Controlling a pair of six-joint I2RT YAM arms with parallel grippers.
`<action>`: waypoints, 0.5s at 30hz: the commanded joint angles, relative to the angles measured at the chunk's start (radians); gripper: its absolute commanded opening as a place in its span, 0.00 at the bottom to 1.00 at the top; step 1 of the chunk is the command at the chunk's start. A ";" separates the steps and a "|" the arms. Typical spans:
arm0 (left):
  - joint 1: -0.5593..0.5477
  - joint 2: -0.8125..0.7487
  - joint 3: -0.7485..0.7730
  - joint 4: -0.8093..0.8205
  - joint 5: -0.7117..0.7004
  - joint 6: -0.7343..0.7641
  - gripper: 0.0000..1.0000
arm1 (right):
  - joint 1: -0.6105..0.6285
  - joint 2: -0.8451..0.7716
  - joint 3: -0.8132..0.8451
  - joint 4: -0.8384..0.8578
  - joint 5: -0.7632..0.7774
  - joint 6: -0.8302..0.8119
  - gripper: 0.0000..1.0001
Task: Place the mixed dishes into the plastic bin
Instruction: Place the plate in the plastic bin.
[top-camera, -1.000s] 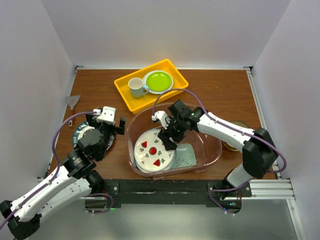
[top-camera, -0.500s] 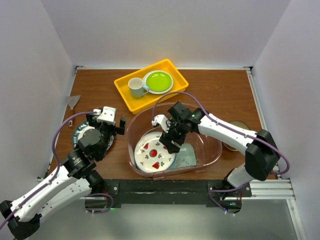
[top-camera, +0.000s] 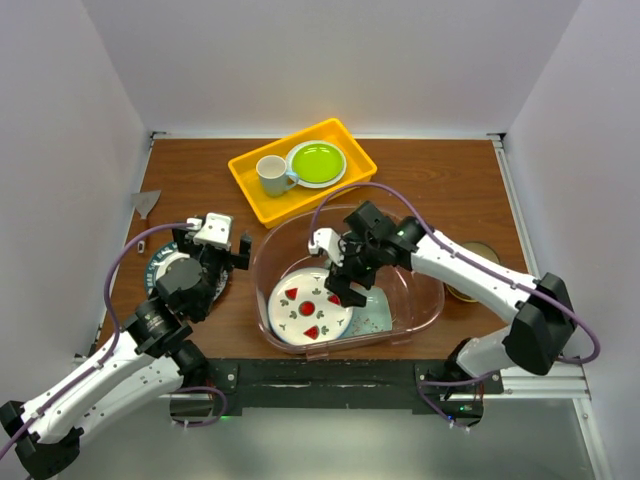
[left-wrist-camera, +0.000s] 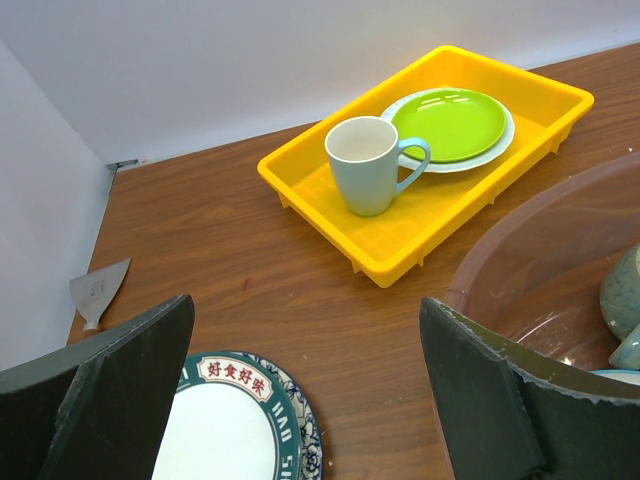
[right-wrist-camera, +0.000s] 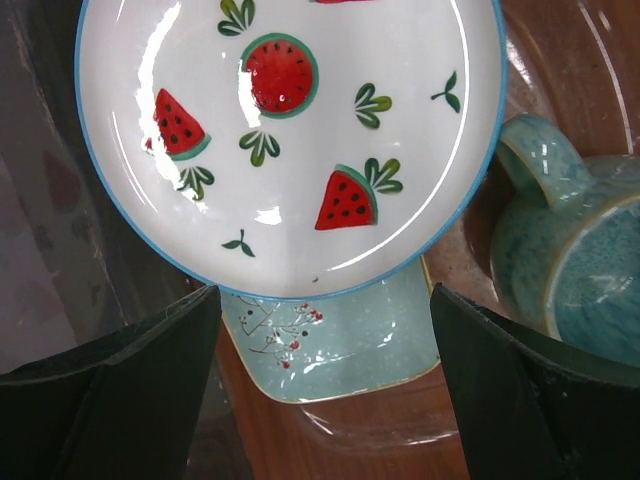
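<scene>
Well, my right claw (right-wrist-camera: 322, 330) hung wide open and empty over the glossy round white plate (right-wrist-camera: 290, 140) painted with watermelon slices. That plate lay inside the clear, rounded plastic bin (top-camera: 436, 300), overlapping a speckled mint-green tray (right-wrist-camera: 340, 345), with a glazed teal mug (right-wrist-camera: 575, 260) beside it. My left claw (left-wrist-camera: 305, 345) gaped empty above a teal-rimmed plate (left-wrist-camera: 235, 420) on the wooden tabletop (left-wrist-camera: 200, 230).
</scene>
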 joint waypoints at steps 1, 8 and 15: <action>0.007 -0.002 -0.001 0.045 0.001 0.007 1.00 | -0.082 -0.081 0.063 -0.029 -0.041 -0.062 0.90; 0.007 0.010 0.000 0.041 0.005 0.003 1.00 | -0.259 -0.235 0.044 -0.004 -0.176 -0.076 0.92; 0.008 0.015 0.000 0.034 0.011 -0.014 1.00 | -0.472 -0.411 -0.048 0.118 -0.269 -0.035 0.98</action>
